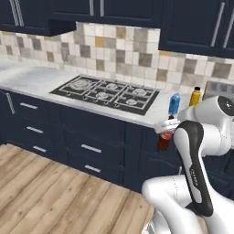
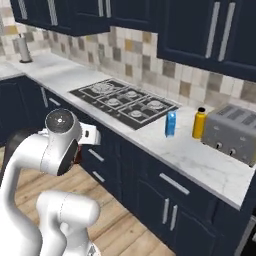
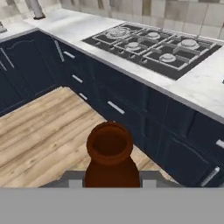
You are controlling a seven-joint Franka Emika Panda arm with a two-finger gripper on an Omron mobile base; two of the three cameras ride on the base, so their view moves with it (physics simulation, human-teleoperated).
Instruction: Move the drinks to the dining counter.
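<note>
We have the cola bottle [image 3: 109,157] clamped in the end effector [image 1: 165,130], jaws closed on its body below the neck, and it hangs out over the wood floor [image 1: 50,187] in front of the navy cabinets [image 1: 87,137], clear of the table [image 2: 200,155] with the gas stove [image 1: 107,93]. In the hand view we look straight down its brown neck and rim. We judge it a small, rigid, fairly light bottle with a smooth, rounded wall, so it could slip or swivel in a two-finger hold; gripping the straight body rather than the tapering neck seems the safer place. The blue carton [image 2: 170,123] and the yellow-orange bottle [image 2: 199,123] stand just beside each other on the table near the toaster [image 2: 232,131]. The carton looks light, with flat sides for the fingers
</note>
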